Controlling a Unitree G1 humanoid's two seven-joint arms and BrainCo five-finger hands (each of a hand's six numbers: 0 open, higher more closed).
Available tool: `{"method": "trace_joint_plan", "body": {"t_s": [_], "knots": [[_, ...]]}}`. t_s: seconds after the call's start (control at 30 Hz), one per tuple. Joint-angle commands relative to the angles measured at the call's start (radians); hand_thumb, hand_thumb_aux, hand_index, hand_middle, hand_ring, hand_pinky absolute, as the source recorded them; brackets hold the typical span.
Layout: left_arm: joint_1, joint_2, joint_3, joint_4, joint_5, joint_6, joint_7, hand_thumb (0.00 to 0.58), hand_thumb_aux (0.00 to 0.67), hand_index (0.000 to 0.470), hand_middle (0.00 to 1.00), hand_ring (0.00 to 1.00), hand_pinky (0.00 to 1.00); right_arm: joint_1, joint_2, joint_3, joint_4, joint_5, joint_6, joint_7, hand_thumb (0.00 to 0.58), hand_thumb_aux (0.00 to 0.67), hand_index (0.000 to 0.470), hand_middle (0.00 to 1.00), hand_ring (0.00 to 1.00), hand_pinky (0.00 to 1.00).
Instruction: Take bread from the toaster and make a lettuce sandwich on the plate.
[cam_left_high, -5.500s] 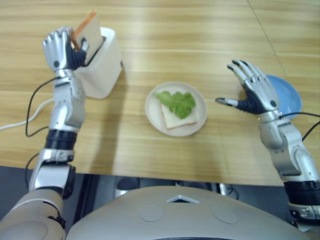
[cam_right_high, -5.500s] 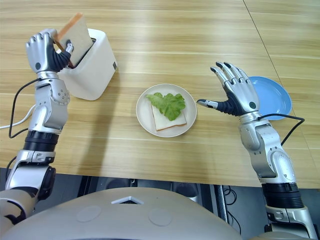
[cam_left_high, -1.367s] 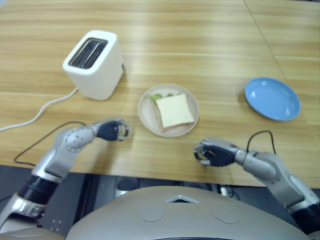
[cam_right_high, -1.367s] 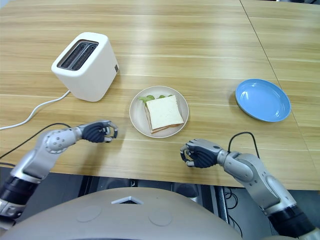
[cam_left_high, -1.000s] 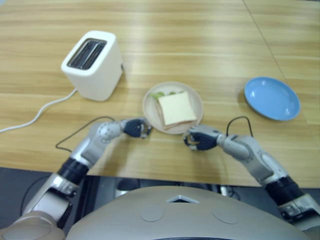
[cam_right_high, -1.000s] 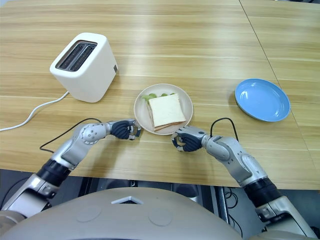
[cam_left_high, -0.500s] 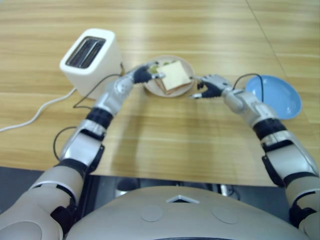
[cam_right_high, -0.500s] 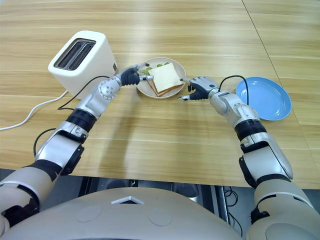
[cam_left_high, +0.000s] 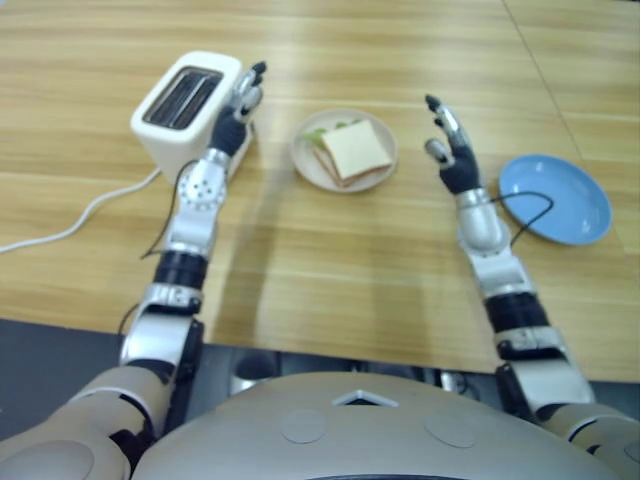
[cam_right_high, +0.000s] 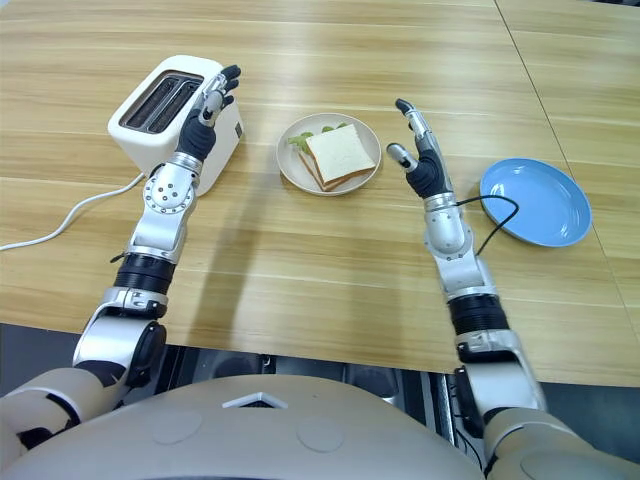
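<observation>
- The sandwich looks assembled: a top slice of bread lies on a lower one, with lettuce showing at the far left edge between them.
- It sits on the plate, a little off-centre, and the top slice looks roughly square with the one below.
- The toaster stands to the left of the plate. Its slots look dark and empty, though the angle does not let me see to the bottom.
- By this, the task seems finished or nearly so, and I see no step left undone.
- The left hand is raised beside the toaster's right side, fingers stretched out straight, with nothing in it. I cannot tell whether it touches the toaster.
- The right hand is raised to the right of the plate, apart from it. It is spread wide, thumb turned toward the plate, and it holds nothing.
- A blue plate lies to the right of the right hand, with nothing on it.
- A thin black cable loops from the right wrist over the blue plate's near-left edge and could drag it if the arm swings.
- The toaster's white cord trails off to the left across the table, well away from the sandwich.
- Nothing stands between either hand and the plate.
</observation>
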Motion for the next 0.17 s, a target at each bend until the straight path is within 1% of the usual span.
{"method": "trace_joint_plan", "body": {"t_s": [0.03, 0.17], "knots": [[0.020, -0.039, 0.034, 0.093, -0.017, -0.048, 0.063, 0.000, 0.000, 0.000, 0.00, 0.00, 0.00, -0.012, 0.073, -0.060, 0.049, 0.141, 0.033, 0.066, 0.000, 0.000, 0.000, 0.00, 0.00, 0.00], [0.007, -0.055, 0.035, 0.175, 0.010, -0.106, 0.119, 0.000, 0.000, 0.000, 0.00, 0.00, 0.00, -0.014, 0.129, -0.096, 0.089, 0.198, 0.027, 0.098, 0.000, 0.000, 0.000, 0.00, 0.00, 0.00]]}}
